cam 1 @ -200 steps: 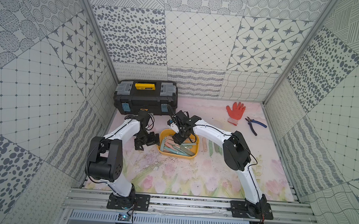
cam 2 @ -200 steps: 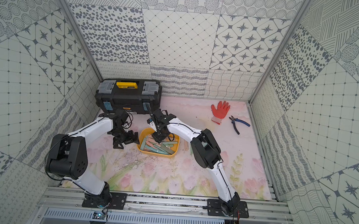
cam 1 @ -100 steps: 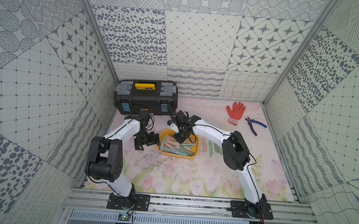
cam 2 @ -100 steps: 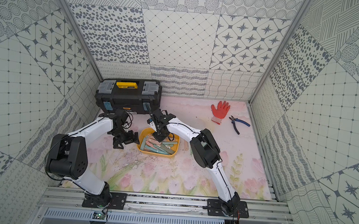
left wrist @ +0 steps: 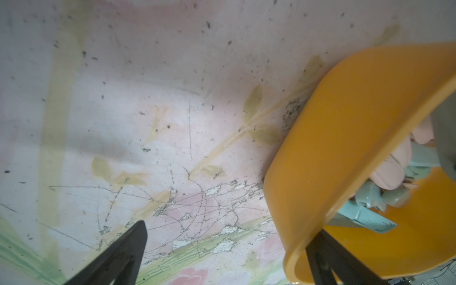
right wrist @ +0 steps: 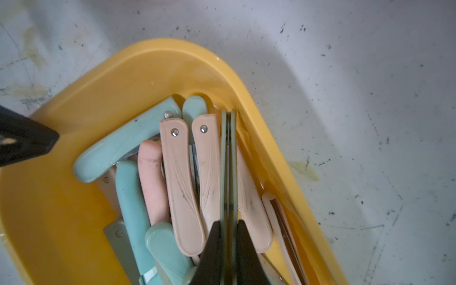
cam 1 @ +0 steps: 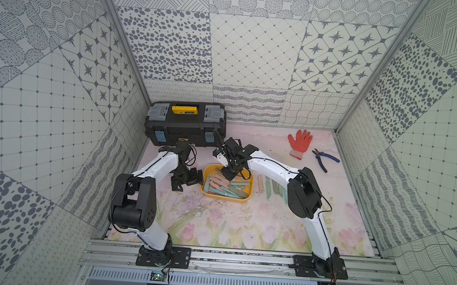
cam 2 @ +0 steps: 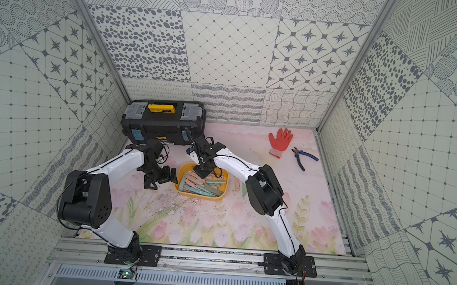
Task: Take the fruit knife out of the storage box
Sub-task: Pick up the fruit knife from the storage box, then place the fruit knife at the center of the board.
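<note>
The right fingers reach down into the storage box and pinch narrow on a sage-green folded fruit knife. The knife stands on its edge among the others, close along one long wall of the box. Around it lies a heap of folded knives with pink, peach and pale blue handles, piled across each other inside the yellow tub. The left fingers are spread wide at the box's short end nearest the left arm. In the left wrist view one finger is over the bare desk and the other is on the inner side of the yellow wall. Whether either one touches the wall cannot be told. The box sits on the flowered desk between the two arms. A few more folded knives lie in a row on the desk just beside its other end, partly under the right arm. At the back, a black toolbox stands against the wall. An orange glove and blue-handled pliers lie well apart from the box.
</note>
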`<state>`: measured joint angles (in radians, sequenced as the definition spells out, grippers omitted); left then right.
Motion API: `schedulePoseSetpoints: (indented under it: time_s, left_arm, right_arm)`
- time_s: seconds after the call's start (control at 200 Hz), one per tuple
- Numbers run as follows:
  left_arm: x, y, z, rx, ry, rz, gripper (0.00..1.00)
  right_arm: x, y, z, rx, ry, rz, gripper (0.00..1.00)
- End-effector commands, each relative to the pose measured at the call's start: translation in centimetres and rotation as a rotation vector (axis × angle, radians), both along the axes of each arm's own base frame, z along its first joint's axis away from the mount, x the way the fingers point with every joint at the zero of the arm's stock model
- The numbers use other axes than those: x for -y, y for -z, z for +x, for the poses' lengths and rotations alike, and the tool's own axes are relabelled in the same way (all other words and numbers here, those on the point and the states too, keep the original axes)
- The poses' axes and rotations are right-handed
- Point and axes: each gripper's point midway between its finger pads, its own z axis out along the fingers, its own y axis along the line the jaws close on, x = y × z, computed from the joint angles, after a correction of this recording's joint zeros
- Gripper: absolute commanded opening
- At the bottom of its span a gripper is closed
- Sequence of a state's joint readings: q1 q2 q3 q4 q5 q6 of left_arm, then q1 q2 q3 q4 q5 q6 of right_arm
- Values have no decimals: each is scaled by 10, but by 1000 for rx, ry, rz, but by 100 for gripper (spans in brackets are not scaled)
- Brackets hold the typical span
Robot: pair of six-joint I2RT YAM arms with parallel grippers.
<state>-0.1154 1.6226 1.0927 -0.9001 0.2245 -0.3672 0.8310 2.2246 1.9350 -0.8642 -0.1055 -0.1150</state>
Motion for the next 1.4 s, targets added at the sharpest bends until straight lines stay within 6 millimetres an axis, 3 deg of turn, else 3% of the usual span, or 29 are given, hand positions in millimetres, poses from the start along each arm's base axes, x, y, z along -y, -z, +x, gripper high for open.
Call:
schedulePoseSetpoints:
  time_s: [0.0, 0.465, 0.75, 0.905, 1.086, 1.396]
  left_arm:
    - [-3, -5, 1, 3, -25, 0, 98]
    - [3, -14, 17, 13, 11, -13, 98]
    - [3, -13, 13, 33, 10, -20, 98]
    - [3, -10, 8, 19, 11, -14, 98]
    - [8, -10, 9, 20, 22, -39, 98]
    - [17, -6, 3, -4, 76, -27, 97]
  right_arm:
    - [-5, -39, -4, 43, -3, 75, 11]
    - [15, -88, -19, 78, 44, 167, 11]
    - [45, -115, -16, 108, 152, 255, 11]
    - [87, -129, -4, 32, 305, 425, 10]
    - [159, -138, 11, -11, 507, 606, 10]
    - [277, -94, 17, -66, 860, 609, 10]
